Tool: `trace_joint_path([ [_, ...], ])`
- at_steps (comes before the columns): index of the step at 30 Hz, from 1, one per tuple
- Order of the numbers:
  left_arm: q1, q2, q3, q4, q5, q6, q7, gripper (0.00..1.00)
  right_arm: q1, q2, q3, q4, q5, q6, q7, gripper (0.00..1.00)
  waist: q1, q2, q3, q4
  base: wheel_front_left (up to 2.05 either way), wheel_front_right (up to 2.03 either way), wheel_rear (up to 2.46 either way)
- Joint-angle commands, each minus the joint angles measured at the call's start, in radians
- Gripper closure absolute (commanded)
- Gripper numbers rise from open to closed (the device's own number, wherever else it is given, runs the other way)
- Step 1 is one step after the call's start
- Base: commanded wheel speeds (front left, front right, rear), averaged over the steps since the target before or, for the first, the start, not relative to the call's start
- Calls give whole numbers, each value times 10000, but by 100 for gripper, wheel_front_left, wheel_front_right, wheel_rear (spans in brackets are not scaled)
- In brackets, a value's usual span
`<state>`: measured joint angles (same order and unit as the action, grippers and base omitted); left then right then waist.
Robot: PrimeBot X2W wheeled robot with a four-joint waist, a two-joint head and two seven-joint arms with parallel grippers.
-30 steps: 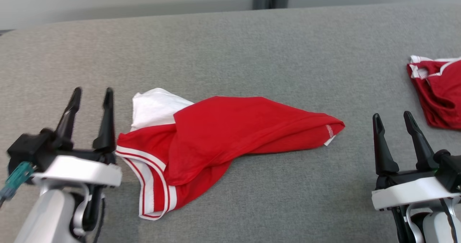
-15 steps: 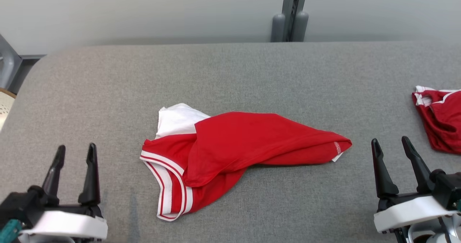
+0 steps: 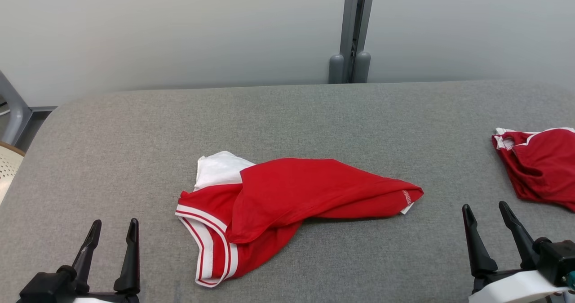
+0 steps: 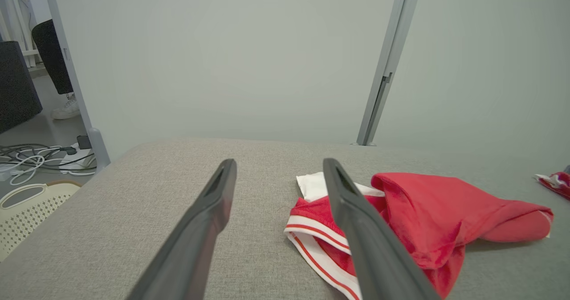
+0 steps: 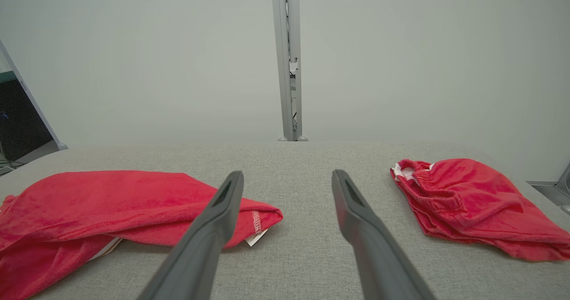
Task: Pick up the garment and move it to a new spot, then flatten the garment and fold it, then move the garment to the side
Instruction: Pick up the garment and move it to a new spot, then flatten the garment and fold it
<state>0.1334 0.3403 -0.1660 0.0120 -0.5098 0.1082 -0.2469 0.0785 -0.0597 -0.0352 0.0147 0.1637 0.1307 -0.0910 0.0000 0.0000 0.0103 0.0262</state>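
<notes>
Looking down on a grey fabric-covered table (image 3: 287, 114) with rounded corners, backed by a plain pale wall (image 3: 179, 28). Off the left end, down on the floor: a cream perforated basket (image 4: 31, 206), a tangle of white and grey cables (image 4: 40, 157), a slanted grey frame leg (image 4: 75, 75), and farther back a white shoe (image 4: 67, 108).

At the lower left of the head view, left fingers (image 3: 131, 258) spread wide, pinching nothing, poised over bare cloth to the left of the garment and not touching it.

Lying crumpled near the middle of the table, closer to the front edge than the back: the garment (image 3: 305, 190), red, with a white-and-red striped band at its left end, a white panel poking out behind that, and a stitched hem with a small white tag at its right tip. Resting on the surface, touched by neither pair of fingers.

Behind the table, right of centre, a grey upright post (image 3: 352, 28) splitting the wall, with two rounded grey feet at its base.

At the lower right, right fingers (image 3: 476, 244) likewise spread, gripping nothing, well apart from the hem tip.

Farther right, by the table's right edge, a second red garment (image 3: 539, 168) with white trim, bunched in a heap, apart from the first.
</notes>
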Motion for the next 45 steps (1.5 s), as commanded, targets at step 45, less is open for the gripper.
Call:
trace_joint_path([
  [45,-1603,-227,-683,260,77,-282,62,0,-1831,-788,3125,830,-133,0,647,0,0,0,1284,1404,0,0,0],
])
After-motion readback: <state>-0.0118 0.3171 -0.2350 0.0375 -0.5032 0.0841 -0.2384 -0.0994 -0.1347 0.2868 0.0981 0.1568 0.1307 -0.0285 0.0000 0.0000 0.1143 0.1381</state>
